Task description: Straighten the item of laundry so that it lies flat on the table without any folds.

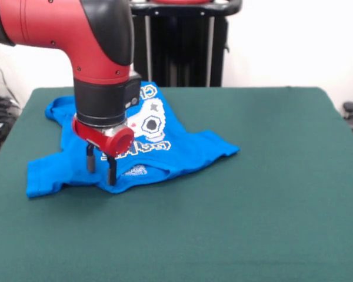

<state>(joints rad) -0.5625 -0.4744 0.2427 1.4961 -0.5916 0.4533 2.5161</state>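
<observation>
The arm comes in from 11 o'clock and is cut off by the top and left edges; only its red and black elbow, a black wrist section and a red flange are seen. Much of the shirt around 10 o'clock is hidden behind that wrist, so the printed controller graphic and the white lettering are read only in part.

The gripper hangs over the shirt's near neckline edge. Two thin dark fingers are seen pointing down, held apart with a clear gap between them and nothing clamped. Whether the tips touch the cloth cannot be told from this angle.

The shirt is a soft bright blue knit, lying left of centre on the table, toward 9 to 10 o'clock. It is not flat: the fabric is bunched, a fold runs along the near edge, one sleeve sticks out toward 3 o'clock as a pointed flap, another lobe lies at 8 o'clock, and a third piece is rumpled at 10 o'clock behind the arm.

The table is rectangular, covered in matte dark green felt-like cloth; its near edge is cut off at 6 o'clock. A dark stand with vertical bars is seen at 12 o'clock beyond the far edge, top cropped.
</observation>
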